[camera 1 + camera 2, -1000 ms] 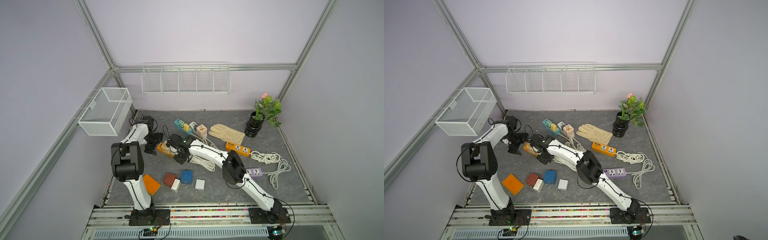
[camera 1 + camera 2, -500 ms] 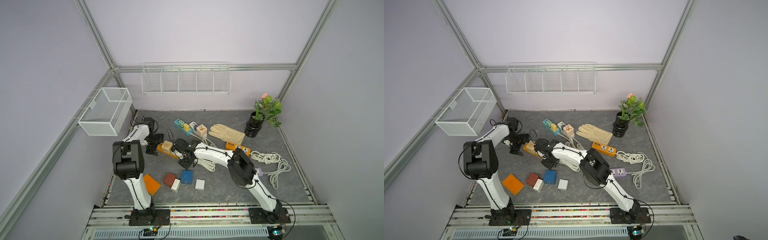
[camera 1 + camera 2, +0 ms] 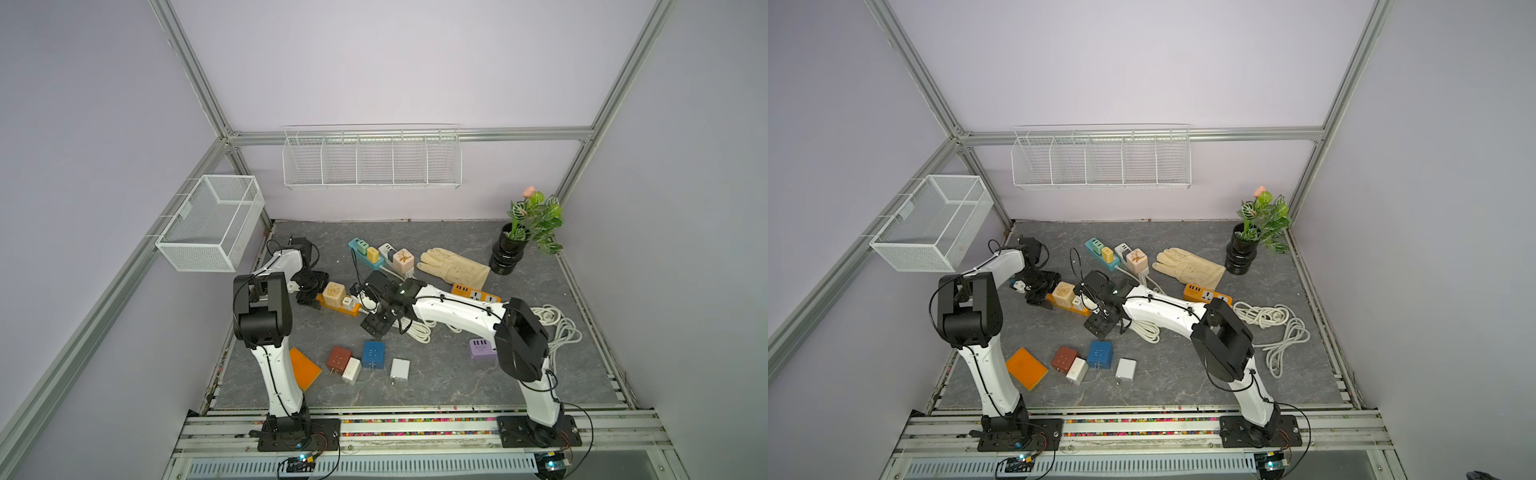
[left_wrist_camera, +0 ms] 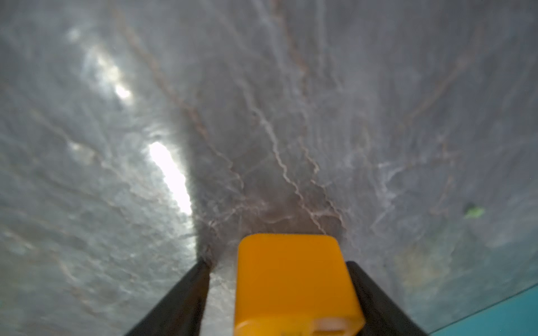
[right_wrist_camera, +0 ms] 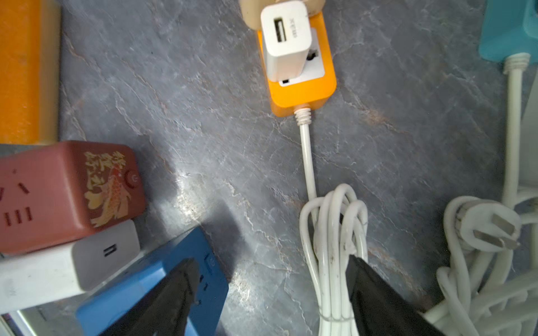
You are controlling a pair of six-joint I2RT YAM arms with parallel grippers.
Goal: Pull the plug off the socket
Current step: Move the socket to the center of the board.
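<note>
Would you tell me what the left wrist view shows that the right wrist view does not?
Only the left wrist: dark fingers of the left gripper flanking one end of the orange power strip. Only the right wrist: the white charger plugged into it, its white cord, the blue adapter, the open right gripper. Both: that strip and the grey table.

Glove (image 3: 453,268) beside potted plant (image 3: 519,245); wire basket (image 3: 195,253) on frame.

Bright, even overhead light fills both top views, with soft shadows under the arms. The left wrist view is blurred throughout: white glare streaks the table (image 4: 171,174) and the orange power strip (image 4: 291,285) is out of focus. The right wrist view is sharp in the middle and smeared at its edges, with a dark shadow beside the blue adapter (image 5: 151,291).
</note>
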